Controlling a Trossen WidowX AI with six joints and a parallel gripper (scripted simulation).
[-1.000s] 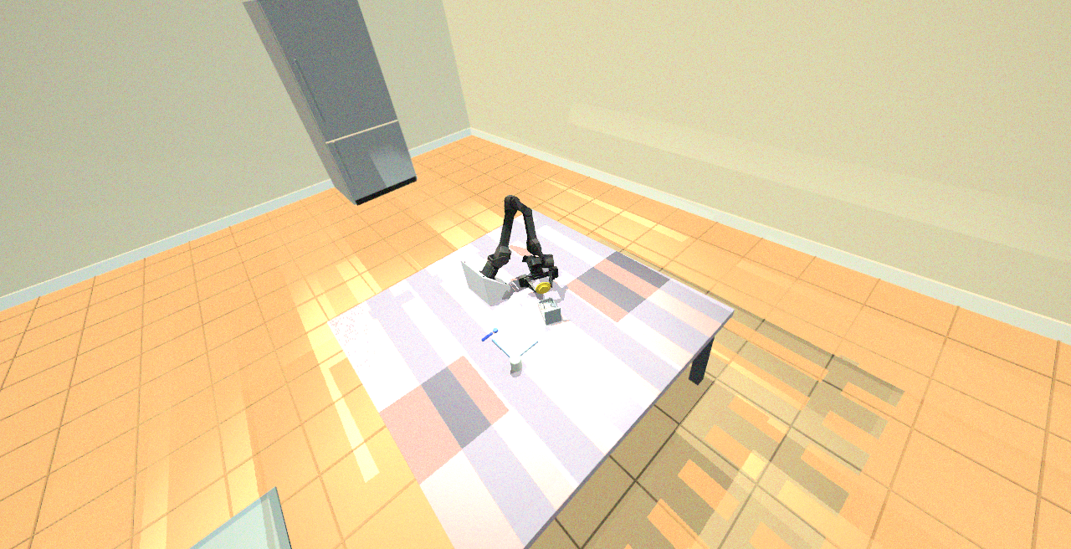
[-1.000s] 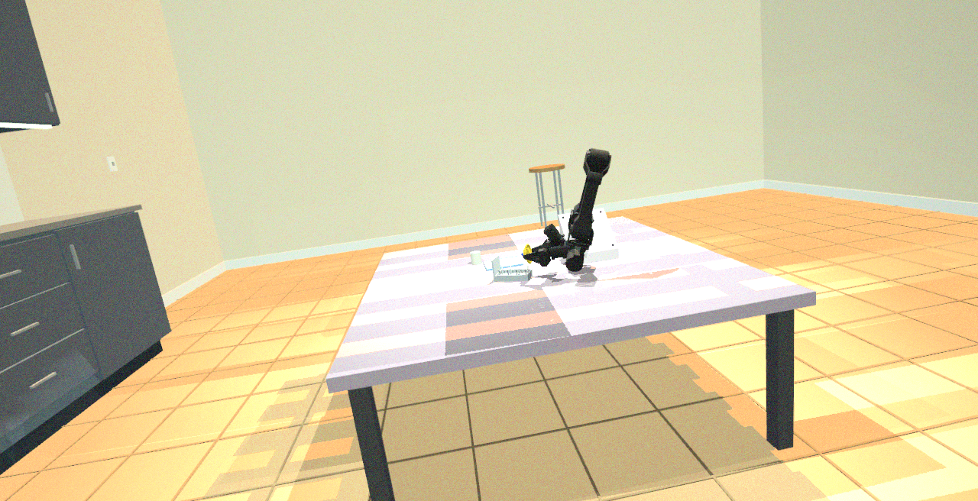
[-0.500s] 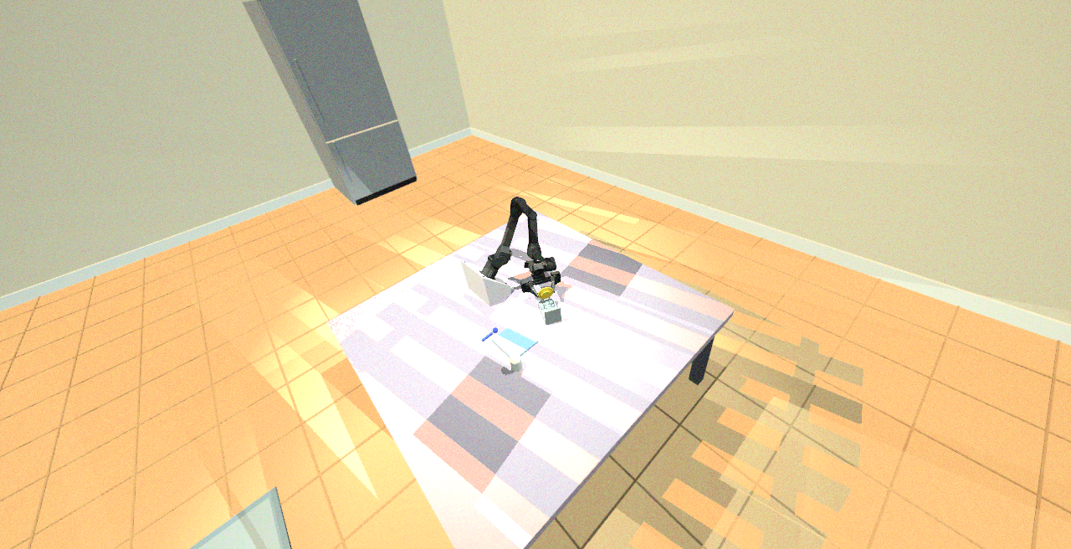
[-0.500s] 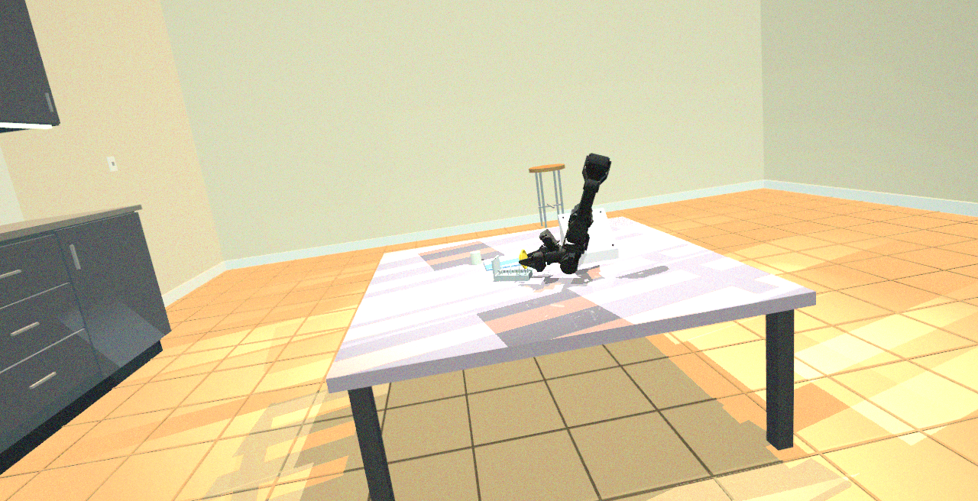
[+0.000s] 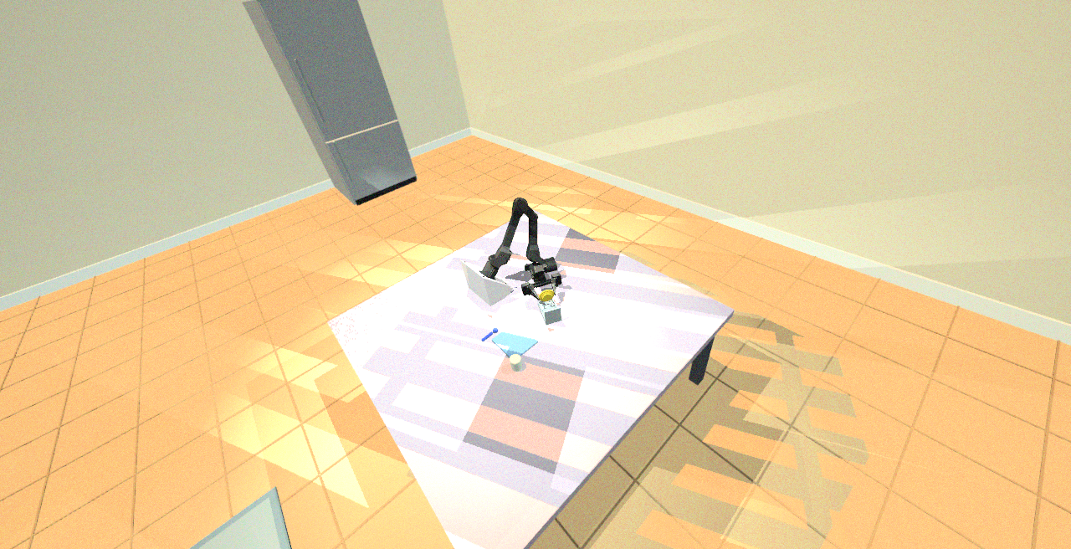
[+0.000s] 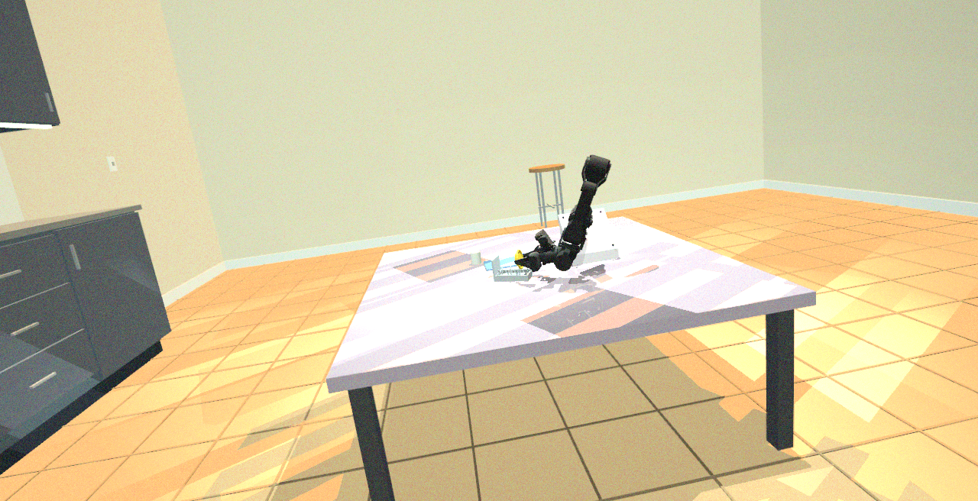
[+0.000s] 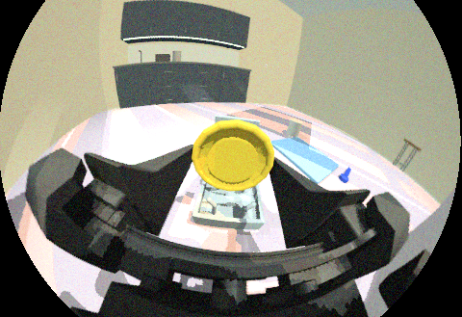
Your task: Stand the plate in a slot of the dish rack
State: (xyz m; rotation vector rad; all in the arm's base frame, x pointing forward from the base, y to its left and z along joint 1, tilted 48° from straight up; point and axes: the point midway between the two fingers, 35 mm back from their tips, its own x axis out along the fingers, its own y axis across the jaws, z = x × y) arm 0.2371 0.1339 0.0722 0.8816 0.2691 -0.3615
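The yellow plate (image 5: 546, 295) (image 6: 519, 258) (image 7: 233, 157) is held upright, its hollow face toward the wrist camera. My gripper (image 7: 233, 155) is shut on the plate, one finger at each side of its rim. The pale grey dish rack (image 5: 550, 315) (image 6: 513, 277) (image 7: 227, 224) stands on the table just under and beyond the fingers. The plate is over the rack's near part in the exterior view. The plate hides the middle of the rack in the wrist view, and I cannot tell whether its lower edge is between rails.
A light blue flat sheet (image 5: 514, 342) (image 7: 308, 158), a blue utensil (image 5: 489, 334) (image 7: 345, 175) and a pale cup (image 5: 517, 362) (image 6: 475, 258) lie or stand beyond the rack. A white angled panel (image 5: 485, 284) stands beside the arm's base.
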